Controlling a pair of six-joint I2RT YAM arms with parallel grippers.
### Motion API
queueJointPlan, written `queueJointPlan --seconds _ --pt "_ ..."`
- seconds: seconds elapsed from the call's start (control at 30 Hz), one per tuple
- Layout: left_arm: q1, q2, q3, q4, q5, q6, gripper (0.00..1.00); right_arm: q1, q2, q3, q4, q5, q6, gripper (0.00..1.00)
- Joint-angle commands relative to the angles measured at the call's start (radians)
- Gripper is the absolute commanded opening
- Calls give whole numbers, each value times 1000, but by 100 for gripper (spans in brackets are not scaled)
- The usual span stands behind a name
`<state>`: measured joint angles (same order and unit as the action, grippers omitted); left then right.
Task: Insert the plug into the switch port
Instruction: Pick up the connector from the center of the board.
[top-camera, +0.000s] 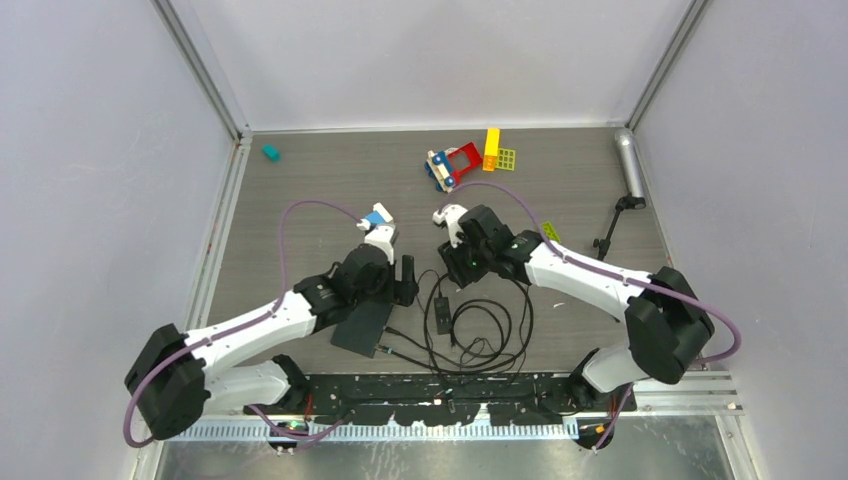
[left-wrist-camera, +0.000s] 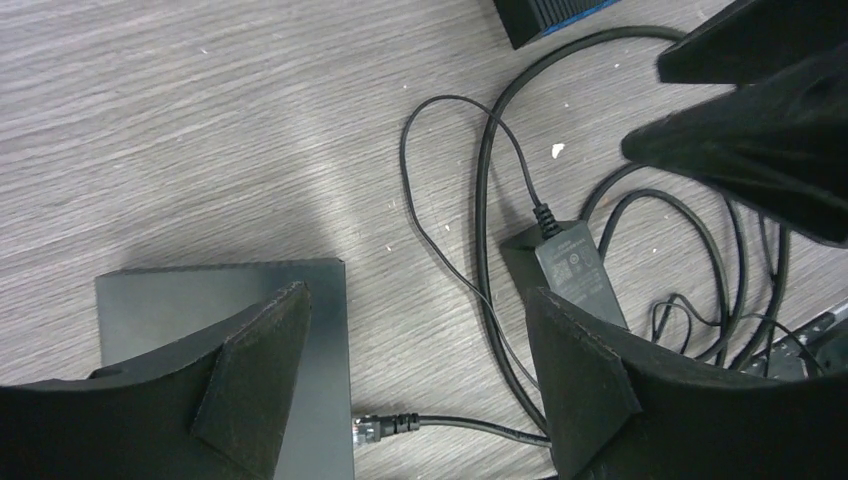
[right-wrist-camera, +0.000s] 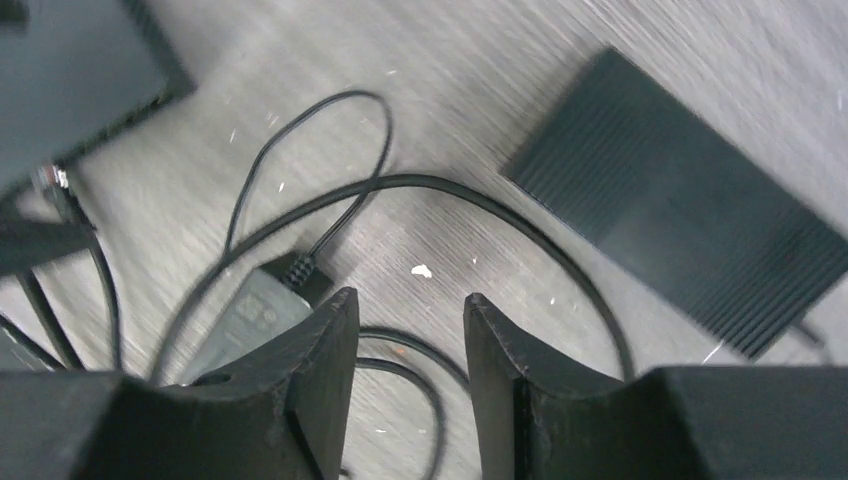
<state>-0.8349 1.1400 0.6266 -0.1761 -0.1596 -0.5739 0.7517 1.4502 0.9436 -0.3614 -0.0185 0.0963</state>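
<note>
A small teal block (top-camera: 270, 152) lies far back on the left of the bench (top-camera: 300, 180). The left claw (left-wrist-camera: 412, 290) hangs released over the bench, fingers wide apart and holding nothing. Its left finger (left-wrist-camera: 250, 380) covers the near part of the switch (left-wrist-camera: 200, 300), a flat dark box whose ports do not show in any view. The plug (left-wrist-camera: 372, 425) lies on the bench with its tip against the switch's right side; whether it is seated in a port cannot be told. Its cable (left-wrist-camera: 480, 428) runs right and goes under the other finger. Just right of that sits a black adapter (left-wrist-camera: 578, 268) among loose loops of cord. The right claw (right-wrist-camera: 410, 297) is also released, with a narrow gap and nothing in it; its view is smeared by blur. A ribbed box (right-wrist-camera: 680, 240) lies to its right, cut off at one corner and hidden under the arms from above. Toys (top-camera: 465, 160) and a silver cylinder (top-camera: 628, 160) rest at the back right
</note>
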Motion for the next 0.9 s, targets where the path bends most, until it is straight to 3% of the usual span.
queueJointPlan --seconds 0.0,0.1,0.23,0.43,0.63,0.87 --pt "2 -137 -2 -62 -50 -25 81 4 6 63 -3 -240 -521 52" --pt "2 -261 -21 -122 -77 -40 82 -10 33 77 -36 -276 -751 57" --pt "3 -387 -31 -188 -112 -51 82 -18 158 188 -153 -277 -923 59" --pt "3 -469 -31 -226 -119 -50 83 -18 287 261 -150 -288 -1034 63" --pt "2 -484 -33 -249 -121 -40 84 -18 364 327 -278 -344 -1119 63" --pt "3 -483 -35 -258 -121 -36 85 -18 419 338 -247 -331 -1168 63"
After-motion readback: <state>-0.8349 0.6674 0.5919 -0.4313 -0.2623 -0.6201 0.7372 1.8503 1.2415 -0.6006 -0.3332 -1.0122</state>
